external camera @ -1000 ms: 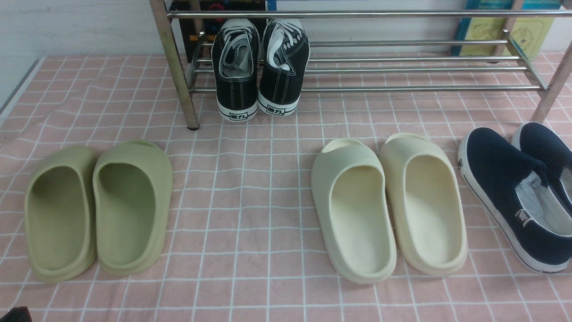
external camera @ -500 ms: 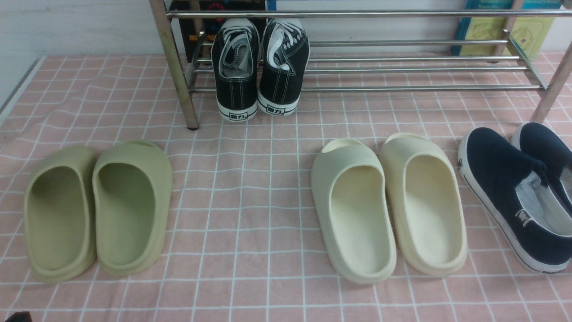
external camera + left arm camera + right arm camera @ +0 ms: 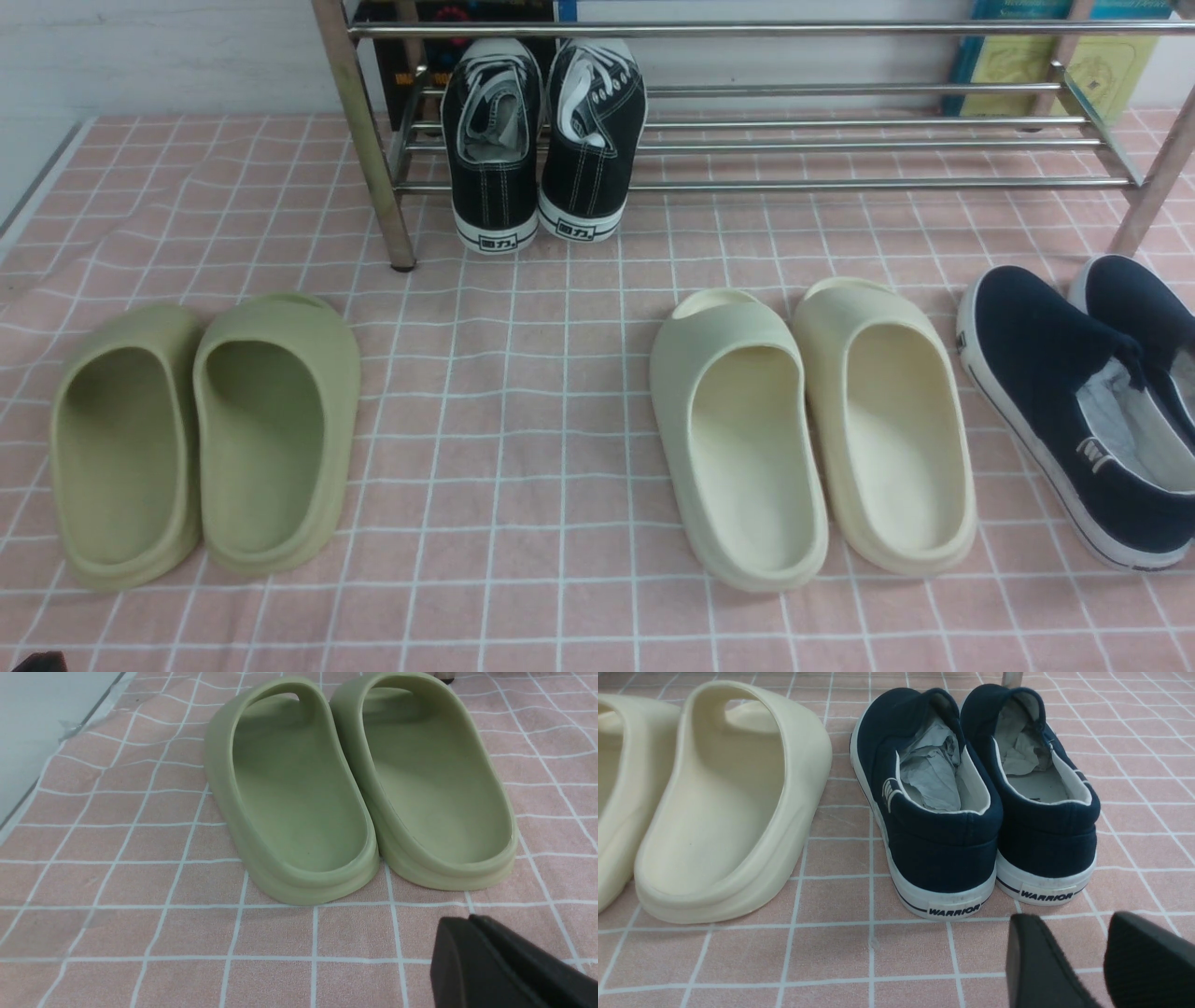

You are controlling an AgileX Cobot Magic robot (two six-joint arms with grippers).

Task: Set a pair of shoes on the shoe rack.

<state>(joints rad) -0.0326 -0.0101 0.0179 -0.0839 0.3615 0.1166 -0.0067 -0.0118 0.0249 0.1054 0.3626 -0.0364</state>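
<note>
The pair of shoes, two black canvas sneakers with white laces, stands side by side on the lower bars of the shoe rack (image 3: 840,183). The left shoe (image 3: 493,140) and the right shoe (image 3: 592,131) have their toes pointing inward and their heels overhanging the front bar. My left gripper (image 3: 468,919) is shut and empty, low over the cloth just in front of the olive slides (image 3: 355,788). My right gripper (image 3: 1069,921) stands open and empty, just behind the heels of the navy slip-ons (image 3: 971,793). Both grippers are far from the sneakers.
On the pink checked cloth lie the olive slides (image 3: 205,439) at the left, cream slides (image 3: 812,429) in the middle and navy slip-ons (image 3: 1083,401) at the right. Books (image 3: 1046,56) and a dark box stand behind the rack. The rack's posts stand on the cloth.
The dark tip of my left gripper at the front view's bottom left corner has hardly moved. The shoes and the rack have not moved.
</note>
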